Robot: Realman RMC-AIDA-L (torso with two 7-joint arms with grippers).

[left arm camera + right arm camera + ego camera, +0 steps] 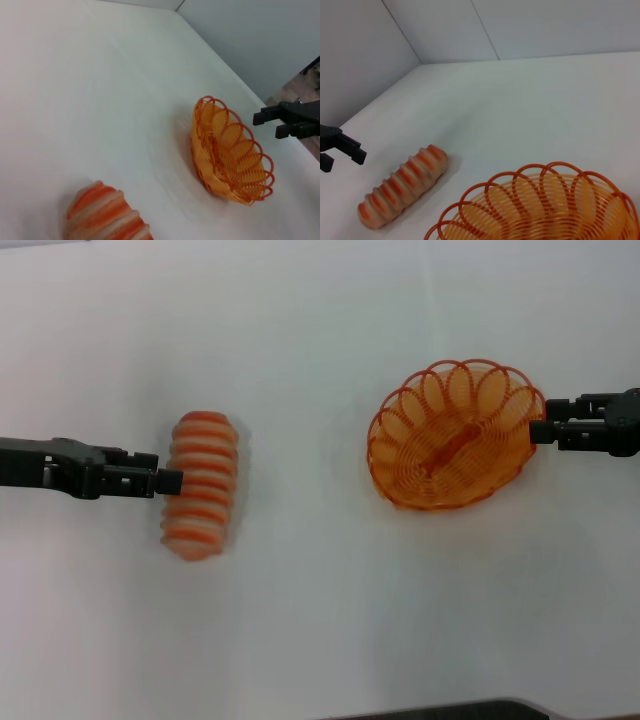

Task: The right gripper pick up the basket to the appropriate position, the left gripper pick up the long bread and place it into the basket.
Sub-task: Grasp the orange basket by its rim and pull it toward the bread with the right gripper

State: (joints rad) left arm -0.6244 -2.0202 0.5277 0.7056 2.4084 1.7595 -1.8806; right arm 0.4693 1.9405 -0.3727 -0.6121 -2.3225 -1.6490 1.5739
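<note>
From the head camera, you see a white table (320, 330) with the long bread (201, 483) lying left of centre, its length running away from the robot. The left gripper (170, 481) comes in from the left edge, level with the loaf's middle, its tip right at the loaf's side; whether it is open or pinching cannot be told here. The basket (452, 436) sits right of centre, tipped slightly. The right gripper (541, 432) is at its right rim, apparently there to take the wire edge. Bare table separates bread and basket, so there is room to bring them together.

From the left wrist camera, the bread (106, 215) is close below the lens. The basket (231, 152) lies well beyond it, and the right gripper (270, 124) shows two fingers parted, just off the rim, not clamped. The table's far edge runs close behind that gripper.

From the right wrist camera, the basket (542, 206) rim fills the foreground. The bread (403, 185) lies well apart, with the left gripper (342, 150) just beside it, fingers spread.
</note>
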